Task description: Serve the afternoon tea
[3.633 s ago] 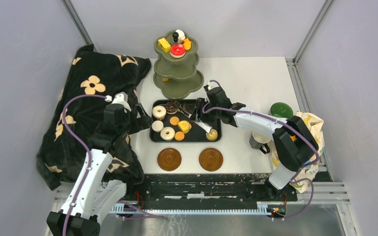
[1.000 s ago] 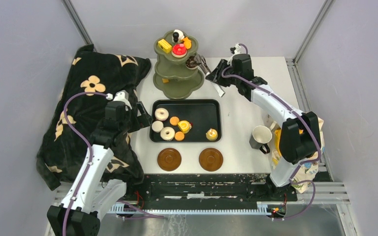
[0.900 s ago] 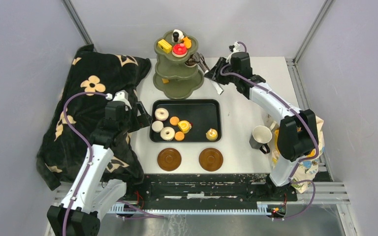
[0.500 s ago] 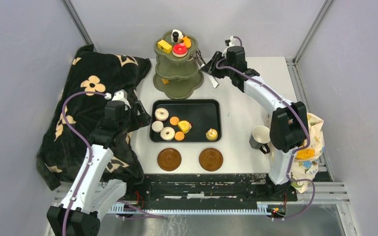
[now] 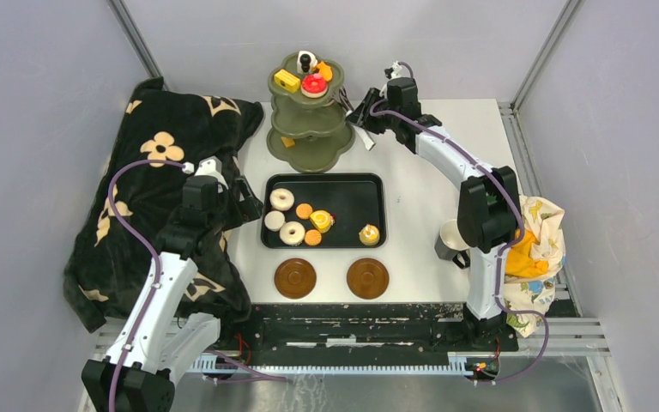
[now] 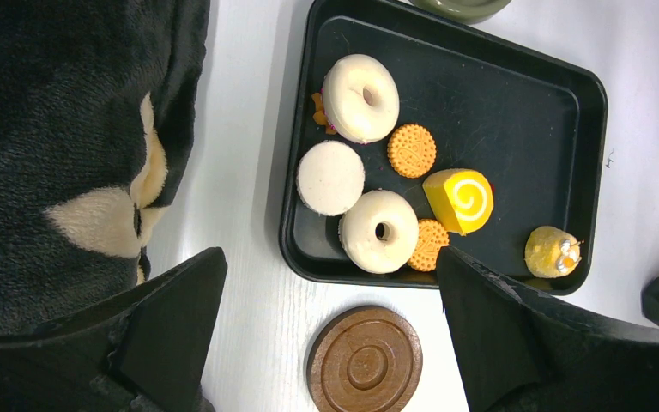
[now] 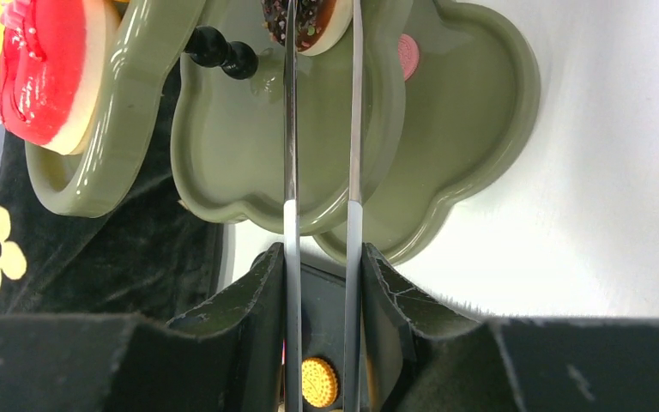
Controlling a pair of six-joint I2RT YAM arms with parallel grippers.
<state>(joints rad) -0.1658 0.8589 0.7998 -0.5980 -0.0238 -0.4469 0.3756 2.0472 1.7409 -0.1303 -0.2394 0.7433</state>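
The right arm's fingers [image 7: 253,313] stand narrow, pinched on the handles of a pair of metal tongs [image 7: 290,146], whose two thin blades run forward side by side and clasp a chocolate-iced donut with sprinkles [image 7: 309,21] at their tips. The donut is over the middle tier of the olive-green three-tier lobed stand [image 7: 223,146] at the far side of the white counter [image 5: 429,163]; whether it touches the tier I cannot tell. On the stand's top tier sit a red-topped round cake [image 5: 313,85], a yellow block cake [image 5: 287,80] and a small orange pastry [image 5: 327,75]. A small pink disc [image 7: 408,53] lies on the lowest tier, partly under the middle one. The left arm's fingers [image 6: 167,322] are spread wide and hold nothing. They hang over the counter's left edge, just beside the black rectangular tray [image 6: 515,94] and next to a black plush blanket with cream flowers [image 5: 163,163]. In the tray lie two white-iced donuts [image 6: 360,97], a plain white round cake [image 6: 330,178], two orange round cookies [image 6: 412,150], a yellow swirl roll slice [image 6: 463,199] and a small yellow cupcake [image 6: 552,251], the last apart at the right end. Two brown round saucers [image 5: 295,278] lie side by side on the counter on the near side of the tray. A grey mug [image 5: 446,245] stands right of the tray, partly hidden by the right arm.
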